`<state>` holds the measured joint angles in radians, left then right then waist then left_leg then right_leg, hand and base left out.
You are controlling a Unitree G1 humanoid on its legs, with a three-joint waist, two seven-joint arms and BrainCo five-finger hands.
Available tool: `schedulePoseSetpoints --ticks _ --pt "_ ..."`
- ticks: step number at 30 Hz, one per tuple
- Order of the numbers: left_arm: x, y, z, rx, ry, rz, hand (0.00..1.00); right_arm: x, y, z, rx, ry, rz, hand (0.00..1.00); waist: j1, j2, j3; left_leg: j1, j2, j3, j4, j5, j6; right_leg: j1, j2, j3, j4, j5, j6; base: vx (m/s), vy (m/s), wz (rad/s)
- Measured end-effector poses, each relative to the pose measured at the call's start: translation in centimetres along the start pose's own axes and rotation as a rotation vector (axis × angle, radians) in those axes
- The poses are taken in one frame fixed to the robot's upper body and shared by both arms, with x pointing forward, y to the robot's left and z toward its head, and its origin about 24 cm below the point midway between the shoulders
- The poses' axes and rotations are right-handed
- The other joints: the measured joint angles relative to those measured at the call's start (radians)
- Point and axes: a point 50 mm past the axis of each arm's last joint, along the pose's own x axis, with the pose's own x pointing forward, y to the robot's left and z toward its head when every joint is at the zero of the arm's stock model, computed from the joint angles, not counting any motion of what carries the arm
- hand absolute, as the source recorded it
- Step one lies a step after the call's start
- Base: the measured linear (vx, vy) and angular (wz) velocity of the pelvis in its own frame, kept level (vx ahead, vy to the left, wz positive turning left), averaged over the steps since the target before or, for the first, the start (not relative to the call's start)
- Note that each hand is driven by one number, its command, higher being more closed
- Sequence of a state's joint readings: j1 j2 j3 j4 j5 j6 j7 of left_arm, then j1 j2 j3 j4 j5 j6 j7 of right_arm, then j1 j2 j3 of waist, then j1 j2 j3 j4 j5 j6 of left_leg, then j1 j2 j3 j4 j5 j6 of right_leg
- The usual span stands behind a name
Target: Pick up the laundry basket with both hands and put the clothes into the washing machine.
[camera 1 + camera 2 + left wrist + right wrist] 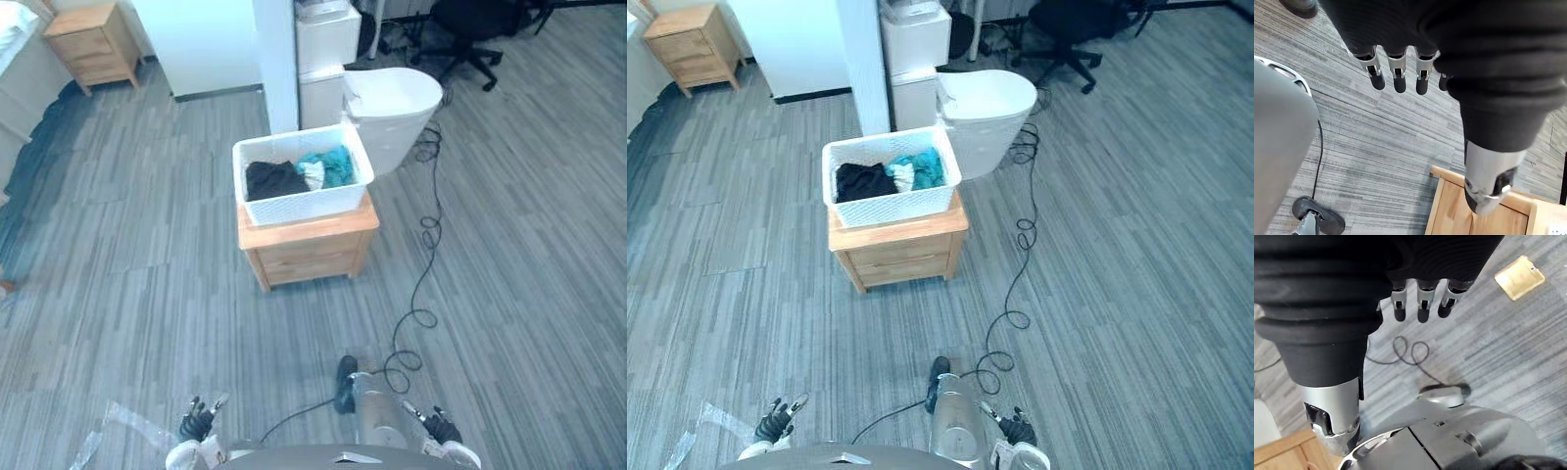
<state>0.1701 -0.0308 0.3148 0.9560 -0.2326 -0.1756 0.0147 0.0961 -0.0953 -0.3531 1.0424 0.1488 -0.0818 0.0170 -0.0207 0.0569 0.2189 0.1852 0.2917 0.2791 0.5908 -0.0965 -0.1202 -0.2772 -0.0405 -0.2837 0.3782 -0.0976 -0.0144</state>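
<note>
Left hand (196, 423), right hand (443, 428): fingers (1399, 73) relaxed

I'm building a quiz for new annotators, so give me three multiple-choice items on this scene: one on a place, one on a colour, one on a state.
1. Where does the basket stand?
A) on the floor
B) on a wooden cabinet
C) on a chair

2. What colour is the basket?
A) blue
B) white
C) black

3. What are the left hand and the right hand doing?
A) both grip the basket
B) one pinches a cloth
C) both are open and hold nothing

Answers:
1 B: the basket sits on the cabinet's top.
2 B: its latticed walls are white.
3 C: each hand is low by the robot, open, well short of the basket.
</note>
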Motion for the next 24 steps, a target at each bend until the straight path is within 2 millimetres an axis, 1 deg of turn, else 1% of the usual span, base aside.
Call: schedulePoseSetpoints --ticks 1,2,3,5,6,7,8,9,10,11,12,13,14,15,16,17,18,19,20,21,22,23,24 --pt "0.0 0.1 0.1 0.0 -0.002 0.002 0.0 0.0 -0.1 -0.1 -0.002 0.003 -0.001 0.0 0.002 0.001 0.001 -0.044 0.028 -0.019 0.102 0.049 0.025 0.025 0.017 0.0 -0.016 -0.005 -0.007 0.34 -0.237 -0.4" --pt "0.1 0.3 0.4 0.008 -0.011 0.003 0.0 -0.1 -0.2 -0.3 -0.02 0.007 0.0 0.0 0.003 0.005 0.007 -0.12 0.085 -0.031 0.29 0.067 0.046 0.075 0.049 0.001 -0.048 -0.013 -0.019 0.32 -0.183 -0.39" --pt "0.1 0.5 0.6 0.011 -0.017 0.003 0.0 -0.1 -0.3 -0.3 -0.04 0.01 0.004 0.0 0.007 -0.006 0.02 -0.171 0.116 -0.006 0.413 0.032 0.067 0.13 0.07 0.011 -0.083 -0.018 -0.028 0.27 -0.144 -0.39" --pt "0.2 0.7 0.7 0.016 -0.02 0.008 0.0 -0.1 -0.4 -0.6 -0.05 0.023 0.002 0.0 0.012 -0.006 0.022 -0.206 0.121 0.033 0.455 -0.009 0.082 0.197 0.082 0.031 -0.127 -0.022 -0.033 0.21 -0.087 -0.28" --pt "0.2 0.6 0.7 0.015 -0.021 0.007 0.0 -0.1 -0.5 -0.7 -0.057 0.032 0.0 0.0 0.011 -0.005 0.023 -0.242 0.11 0.06 0.436 -0.035 0.08 0.241 0.083 0.04 -0.164 -0.023 -0.028 0.29 -0.09 -0.16" --pt "0.2 0.5 0.8 0.012 -0.028 0.006 0.0 -0.2 -0.6 -0.8 -0.059 0.037 -0.003 0.0 0.015 -0.005 0.023 -0.268 0.095 0.081 0.373 -0.052 0.063 0.272 0.08 0.046 -0.2 -0.019 -0.021 0.23 -0.05 -0.1" --pt "0.2 0.5 0.9 0.012 -0.033 0.005 0.0 -0.2 -0.6 -0.9 -0.059 0.039 -0.004 0.0 0.017 -0.005 0.023 -0.28 0.085 0.086 0.325 -0.06 0.054 0.285 0.078 0.047 -0.217 -0.017 -0.017 0.21 -0.02 -0.08" --pt "0.2 0.5 1.0 0.012 -0.034 0.005 0.0 -0.2 -0.7 -0.9 -0.059 0.04 -0.004 0.0 0.021 -0.005 0.023 -0.293 0.069 0.091 0.238 -0.068 0.048 0.297 0.071 0.048 -0.234 -0.014 -0.012 0.21 0.014 -0.02" --pt "0.2 0.5 1.0 0.013 -0.036 0.005 0.0 -0.2 -0.6 -0.9 -0.057 0.039 -0.004 0.0 0.021 -0.007 0.023 -0.308 0.034 0.101 0.055 -0.069 0.047 0.315 0.056 0.047 -0.261 -0.011 0.004 0.25 0.055 0.03" --pt "0.2 0.4 1.0 0.012 -0.037 0.005 0.0 -0.2 -0.6 -0.9 -0.057 0.038 -0.003 0.0 0.022 -0.009 0.024 -0.31 0.003 0.099 -0.059 -0.065 0.04 0.319 0.041 0.047 -0.267 -0.013 0.016 0.22 0.082 0.1" --pt "0.2 0.4 1.0 0.012 -0.037 0.005 0.0 -0.2 -0.6 -0.9 -0.056 0.038 -0.003 0.0 0.021 -0.009 0.024 -0.312 -0.023 0.089 -0.137 -0.06 0.033 0.323 0.03 0.048 -0.271 -0.013 0.029 0.24 0.129 0.18" --pt "0.2 0.4 1.0 0.01 -0.035 0.005 0.0 -0.2 -0.6 -0.9 -0.055 0.039 -0.005 0.0 0.022 -0.009 0.024 -0.312 -0.08 0.042 -0.288 -0.035 0.013 0.333 0.008 0.048 -0.283 -0.014 0.053 0.25 0.178 0.22" --pt "0.1 0.4 0.8 0.01 -0.029 0.007 0.0 -0.2 -0.7 -1.0 -0.055 0.04 -0.006 0.0 0.022 -0.009 0.024 -0.312 -0.124 -0.009 -0.402 0.001 0.006 0.348 -0.008 0.05 -0.293 -0.021 0.073 0.32 0.25 0.19" --pt "0.1 0.5 0.7 0.01 -0.026 0.009 0.0 -0.2 -0.7 -1.0 -0.054 0.04 -0.007 0.0 0.024 -0.009 0.024 -0.312 -0.14 -0.033 -0.445 0.019 0.006 0.354 -0.015 0.053 -0.294 -0.025 0.082 0.34 0.298 0.06" --pt "0.0 0.6 0.4 0.008 -0.018 0.014 0.0 -0.2 -0.7 -1.0 -0.054 0.041 -0.008 0.0 0.029 -0.008 0.023 -0.311 -0.154 -0.061 -0.496 0.05 0.007 0.369 -0.024 0.057 -0.291 -0.039 0.104 0.3 0.276 -0.12" --pt "-0.2 0.9 -0.2 0.006 0.001 0.022 0.0 -0.3 -0.9 -1.2 -0.054 0.045 -0.013 0.0 0.037 -0.001 0.02 -0.3 -0.151 -0.064 -0.514 0.069 0.012 0.385 -0.025 0.068 -0.283 -0.056 0.128 0.33 0.319 -0.24" --pt "-0.3 1.0 -0.5 0.003 0.016 0.027 0.0 -0.3 -1.1 -1.2 -0.052 0.046 -0.017 0.0 0.041 0.002 0.017 -0.29 -0.147 -0.061 -0.509 0.108 0.02 0.389 -0.026 0.08 -0.269 -0.068 0.138 0.34 0.346 -0.42" --pt "-0.3 1.3 -0.8 -0.006 0.029 0.04 0.0 -0.3 -0.9 -1.3 -0.044 0.05 -0.017 0.0 0.049 -0.012 0.011 -0.284 -0.165 -0.047 -0.464 0.136 0.069 0.398 -0.05 0.113 -0.242 -0.085 0.153 0.42 0.411 -0.29" --pt "-0.3 2.0 -0.5 0.008 0.023 0.054 0.0 -0.4 -0.4 -1.8 -0.031 0.06 -0.005 0.0 0.047 -0.043 -0.003 -0.295 -0.188 -0.035 -0.428 0.087 0.079 0.395 -0.083 0.118 -0.225 -0.097 0.156 0.43 0.366 -0.26" --pt "-0.2 2.7 -0.1 0.025 0.017 0.066 0.0 -0.6 0.2 -2.3 -0.018 0.075 0.005 0.0 0.048 -0.07 -0.01 -0.305 -0.218 -0.022 -0.371 0.025 0.093 0.376 -0.123 0.138 -0.157 -0.097 0.154 0.36 0.272 -0.12" --pt "-0.2 2.8 -0.2 0.027 0.024 0.068 0.0 -0.6 0.2 -2.4 -0.016 0.076 0.006 0.0 0.049 -0.078 -0.014 -0.301 -0.225 -0.014 -0.35 0.0 0.103 0.352 -0.135 0.148 -0.092 -0.106 0.164 0.33 0.258 -0.32" --pt "-0.2 2.8 -0.4 0.031 0.037 0.069 0.0 -0.5 0.2 -2.1 -0.012 0.064 0.006 0.0 0.046 -0.079 -0.014 -0.276 -0.229 0.006 -0.332 -0.031 0.108 0.27 -0.16 0.173 0.095 -0.102 0.158 0.3 0.255 -0.38" --pt "-0.2 2.9 -0.4 0.048 0.041 0.067 0.0 -0.3 0.6 -1.3 -0.011 0.036 0.016 0.0 0.04 -0.071 -0.008 -0.236 -0.234 0.032 -0.333 -0.047 0.127 0.196 -0.187 0.175 0.288 -0.091 0.144 0.36 0.271 -0.38"
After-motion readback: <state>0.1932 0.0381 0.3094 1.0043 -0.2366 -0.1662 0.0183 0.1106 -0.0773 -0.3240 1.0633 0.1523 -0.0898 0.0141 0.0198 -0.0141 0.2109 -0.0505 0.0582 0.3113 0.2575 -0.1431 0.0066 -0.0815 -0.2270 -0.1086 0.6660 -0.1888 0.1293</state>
